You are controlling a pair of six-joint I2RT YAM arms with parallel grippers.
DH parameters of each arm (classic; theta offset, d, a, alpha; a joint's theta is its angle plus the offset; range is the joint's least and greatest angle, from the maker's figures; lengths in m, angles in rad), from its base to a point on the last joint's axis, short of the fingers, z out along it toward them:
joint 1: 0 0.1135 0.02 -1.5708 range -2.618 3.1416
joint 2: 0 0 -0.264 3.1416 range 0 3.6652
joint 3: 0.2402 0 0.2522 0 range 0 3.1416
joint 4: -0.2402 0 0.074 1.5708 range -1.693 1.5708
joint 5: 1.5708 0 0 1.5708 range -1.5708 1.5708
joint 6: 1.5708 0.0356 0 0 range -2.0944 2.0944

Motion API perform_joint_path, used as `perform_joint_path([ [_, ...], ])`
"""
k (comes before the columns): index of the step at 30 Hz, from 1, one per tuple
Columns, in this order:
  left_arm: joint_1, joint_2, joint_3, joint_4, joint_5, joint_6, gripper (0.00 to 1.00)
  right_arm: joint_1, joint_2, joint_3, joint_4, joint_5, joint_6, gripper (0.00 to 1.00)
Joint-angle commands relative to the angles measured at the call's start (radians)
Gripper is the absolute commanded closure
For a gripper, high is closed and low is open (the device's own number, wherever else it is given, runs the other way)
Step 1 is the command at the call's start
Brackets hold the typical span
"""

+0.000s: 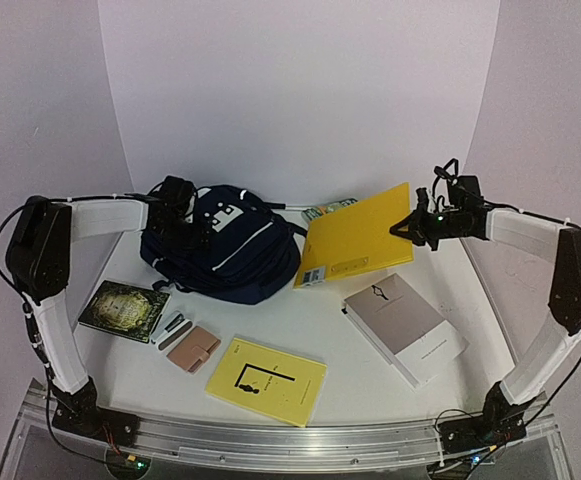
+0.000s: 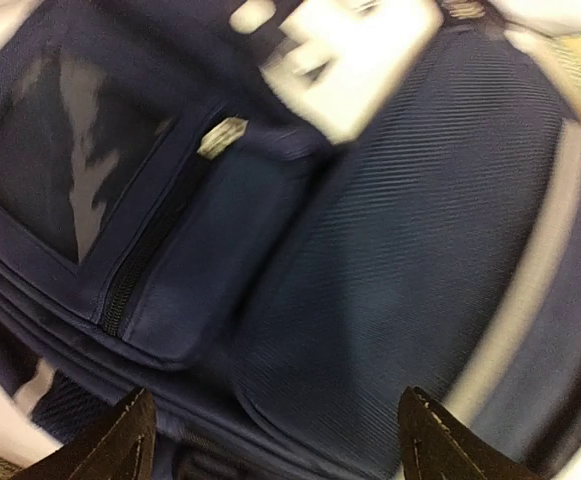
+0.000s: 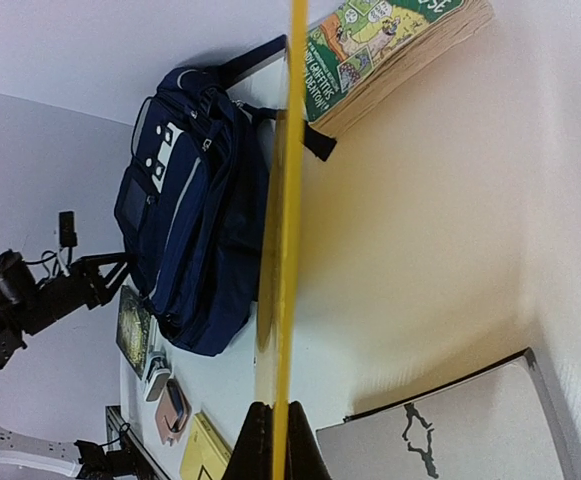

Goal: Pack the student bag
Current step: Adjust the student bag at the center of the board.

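Near-edge yellow book point(image 1: 266, 380) waits; right fingers point(image 3: 255, 450) clamp a folder point(image 1: 360, 235), left fingers point(image 2: 120, 445) spread over the bag point(image 1: 240, 255); seemingly zipped, folder may jam.

Little text can be read for certain. Print present but mostly illegible:
- green illustrated book point(image 3: 390, 45), far centre: cover lettering, partly legible: "GRIFFITHS", "DENTON".
- student bag point(image 1: 245, 262), far left: white patch point(image 1: 228, 215) with dark marks.
- yellow folder point(image 1: 355, 235): sticker point(image 1: 311, 277) at its near left corner.
- grey-white book point(image 1: 405, 327), right: black emblem, fine print line.
- yellow book point(image 1: 267, 379), near centre: black figure, tiny print.
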Motion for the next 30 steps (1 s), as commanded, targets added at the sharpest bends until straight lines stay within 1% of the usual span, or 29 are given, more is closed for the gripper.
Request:
perform_joint_path([
  [1,-0.093,-0.125,0.085,-0.066,0.015,0.157,0.16,-0.037,-0.107,0.039,-0.023,0.024,-0.077,1.00],
  [4,-0.151,-0.071,0.177,-0.149,0.043,0.208,0.18,-0.040,-0.149,0.024,-0.051,0.006,-0.103,1.00],
  [8,-0.200,0.029,0.253,-0.213,-0.006,0.241,0.21,-0.043,-0.185,0.023,-0.090,0.001,-0.123,1.00],
  [13,-0.264,0.148,0.300,-0.228,-0.176,0.284,0.20,-0.044,-0.215,0.007,-0.116,-0.048,-0.127,1.00],
  [17,-0.282,0.253,0.363,-0.251,-0.323,0.302,0.18,-0.044,-0.226,-0.015,-0.119,-0.115,-0.121,1.00],
  [20,-0.287,0.324,0.409,-0.287,-0.391,0.310,0.19,-0.044,-0.242,-0.029,-0.118,-0.146,-0.115,1.00],
  [22,-0.288,0.356,0.429,-0.304,-0.413,0.310,0.21,-0.044,-0.251,-0.029,-0.119,-0.161,-0.111,1.00],
  [24,-0.290,0.366,0.437,-0.304,-0.425,0.306,0.28,-0.044,-0.259,-0.029,-0.118,-0.170,-0.108,1.00],
  [25,-0.290,0.362,0.441,-0.302,-0.426,0.300,0.34,-0.044,-0.262,-0.029,-0.118,-0.173,-0.107,1.00],
  [26,-0.290,0.354,0.446,-0.301,-0.420,0.296,0.43,-0.044,-0.263,-0.028,-0.117,-0.176,-0.105,1.00],
  [27,-0.290,0.343,0.453,-0.301,-0.403,0.292,0.55,-0.044,-0.263,-0.027,-0.117,-0.180,-0.102,1.00],
  [28,-0.289,0.332,0.460,-0.302,-0.379,0.287,0.62,-0.044,-0.263,-0.025,-0.117,-0.185,-0.101,1.00],
  [30,-0.289,0.312,0.478,-0.305,-0.340,0.280,0.82,-0.044,-0.261,-0.020,-0.117,-0.195,-0.097,1.00],
])
